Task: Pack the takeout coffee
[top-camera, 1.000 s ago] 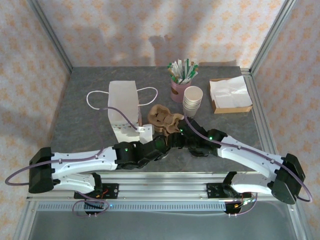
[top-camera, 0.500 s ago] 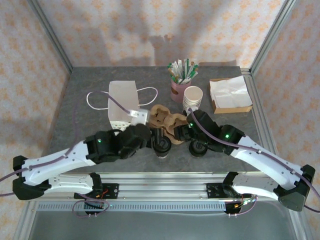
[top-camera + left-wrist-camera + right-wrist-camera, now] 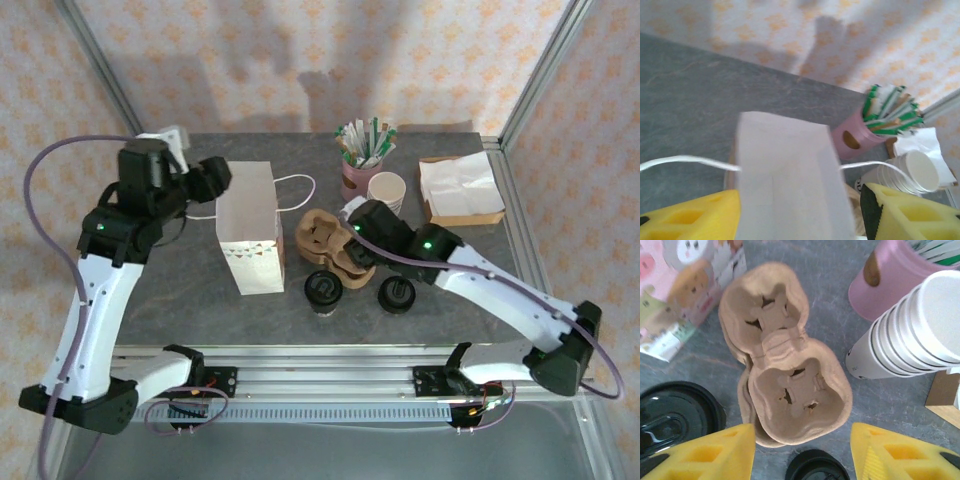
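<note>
The takeout coffee point(image 3: 323, 287), a black-lidded cup, stands on the table near the brown two-slot carrier point(image 3: 322, 237). In the right wrist view its lid point(image 3: 670, 415) is at the lower left. My right gripper point(image 3: 352, 240) hovers open over the carrier point(image 3: 790, 380), its yellow fingers point(image 3: 715, 455) on either side of the near slot, with nothing held point(image 3: 802, 445). A white paper bag point(image 3: 250, 240) stands upright left of the carrier. My left gripper point(image 3: 218, 178) is raised at the bag's top left. Its jaws stand apart in the air, not around the bag point(image 3: 785, 165).
A second black lid piece point(image 3: 396, 292) sits right of the coffee, below the carrier point(image 3: 817, 469). A pink cup of sticks point(image 3: 357, 180) and a stack of white cups point(image 3: 385, 200) stand behind the carrier. A napkin tray point(image 3: 460, 190) is at the far right.
My left arm has risen from low beside the carrier and swung to the bag's top left. My right gripper has drawn back from the coffee to above the carrier.
</note>
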`<state>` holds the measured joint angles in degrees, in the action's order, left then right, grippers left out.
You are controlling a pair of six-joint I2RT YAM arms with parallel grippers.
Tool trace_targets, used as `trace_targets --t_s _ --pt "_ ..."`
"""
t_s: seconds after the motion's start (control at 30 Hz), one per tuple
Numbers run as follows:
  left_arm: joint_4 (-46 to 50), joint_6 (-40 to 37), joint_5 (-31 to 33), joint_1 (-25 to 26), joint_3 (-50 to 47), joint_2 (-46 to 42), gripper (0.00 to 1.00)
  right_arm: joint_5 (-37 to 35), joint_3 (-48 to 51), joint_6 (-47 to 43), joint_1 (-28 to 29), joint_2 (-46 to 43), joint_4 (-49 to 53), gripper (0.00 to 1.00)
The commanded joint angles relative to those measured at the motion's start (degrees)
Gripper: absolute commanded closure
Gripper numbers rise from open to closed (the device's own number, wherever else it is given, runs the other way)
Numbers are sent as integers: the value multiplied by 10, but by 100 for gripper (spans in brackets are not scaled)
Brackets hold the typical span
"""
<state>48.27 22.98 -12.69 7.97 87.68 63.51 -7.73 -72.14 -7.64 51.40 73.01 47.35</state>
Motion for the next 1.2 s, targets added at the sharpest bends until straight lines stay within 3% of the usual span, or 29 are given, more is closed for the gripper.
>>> trace_targets --t_s 0.0,0.13,0.33,0.53,0.83,1.0,1.17 --pt "-12 9 -166 -134 -57 -45 35 -3 -23 -35 4 28 27 48" --pt "-78 65 -277 -299 -147 -76 34 17 -32 -53 4 68 5 46" --pt "-170 131 -344 -395 -254 -91 32 18 -52 -75 4 128 -3 47" --pt "-223 144 -328 -403 -313 -125 28 14 -76 -78 5 179 1 52" --pt "-330 161 -291 -392 -424 -202 22 -25 -102 -111 4 223 -2 50" --pt "-269 104 -266 -348 -389 -200 18 -51 -86 -151 4 213 -16 46" --pt "-262 99 -275 -344 -397 -195 17 -34 -89 -167 1 222 -38 44"
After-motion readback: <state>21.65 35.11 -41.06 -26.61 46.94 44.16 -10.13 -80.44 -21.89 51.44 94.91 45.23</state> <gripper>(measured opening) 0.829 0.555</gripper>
